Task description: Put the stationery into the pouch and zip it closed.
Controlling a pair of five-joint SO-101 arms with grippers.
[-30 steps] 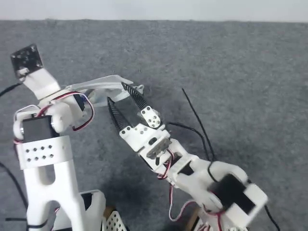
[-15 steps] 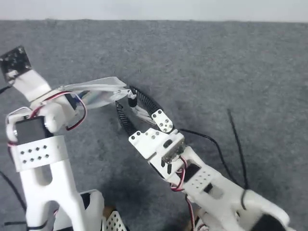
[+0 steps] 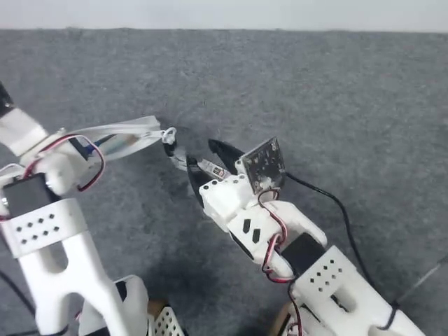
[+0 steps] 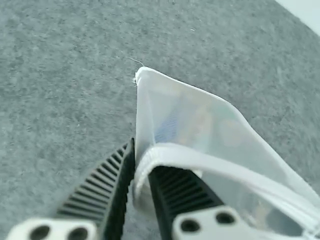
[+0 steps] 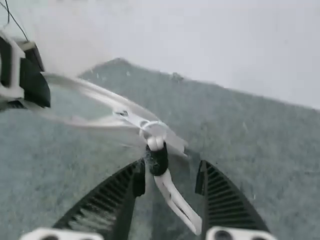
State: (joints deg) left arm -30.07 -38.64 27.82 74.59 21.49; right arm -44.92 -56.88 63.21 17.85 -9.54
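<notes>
We see the pouch (image 3: 126, 138) pinched at one end by the left arm, with the right arm's open jaws at its other end.

At the pouch's left end the left gripper (image 4: 141, 161) has its ribbed black jaws closed on the thick white zip band (image 4: 225, 167). The pouch itself is soft, milky and translucent, and tapers to a pointed corner. Blurred coloured shapes show through its wall, but we cannot tell what they are. It stretches sideways above the grey, felt-like bench (image 3: 336, 91). At the pouch's right end sits a small black zip pull (image 5: 158, 159) with a flat white strap (image 5: 177, 202) trailing from it. The right gripper (image 5: 171, 168) has its jaws apart on either side of that pull, which lies just beside one jaw.
</notes>
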